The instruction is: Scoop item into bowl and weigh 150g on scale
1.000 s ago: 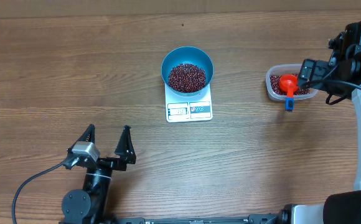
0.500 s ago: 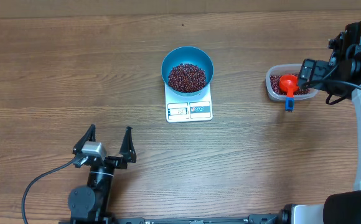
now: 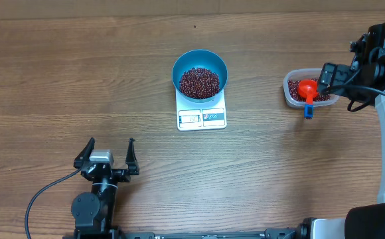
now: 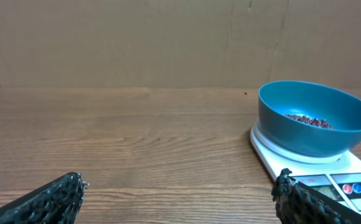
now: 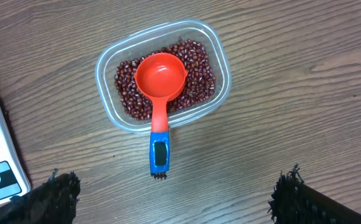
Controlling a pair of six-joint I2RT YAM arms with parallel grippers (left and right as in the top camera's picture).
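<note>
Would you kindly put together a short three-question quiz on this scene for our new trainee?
1. Where does the blue bowl sit relative to the scale? A) on it B) beside it C) under it
2. What lies in the clear tub together with the beans?
3. True or false: the right arm's jaws are shut on something.

Key
1. A
2. The red scoop, its blue-tipped handle sticking out over the rim.
3. False: they stand open and empty.
</note>
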